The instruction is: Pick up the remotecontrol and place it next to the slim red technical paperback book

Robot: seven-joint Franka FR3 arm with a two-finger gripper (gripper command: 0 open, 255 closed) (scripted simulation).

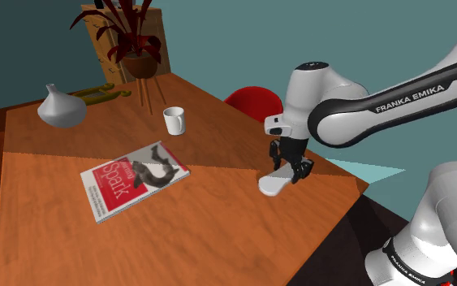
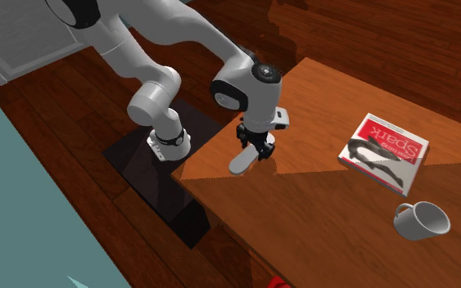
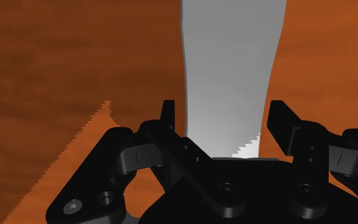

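A pale grey, elongated remote control (image 1: 271,185) (image 2: 241,164) lies on the brown wooden table (image 1: 218,227) close to the table's edge by the stand. My black gripper (image 1: 292,171) (image 2: 254,150) (image 3: 223,118) is down over the middle of it. Its fingers (image 3: 168,114) stand open on either side of the remote (image 3: 231,63), with a thin gap at each side. The red and white book (image 1: 133,179) (image 2: 382,151), titled Spark with a dark fish on its cover, lies flat further along the table, well apart from the remote.
A white mug (image 1: 174,120) (image 2: 421,219) stands beyond the book. A grey vase (image 1: 60,108) and a potted red-leaved plant (image 1: 137,49) sit at the far end. A red chair (image 1: 255,101) shows behind the table. The table's corner (image 1: 356,188) is some way from the gripper.
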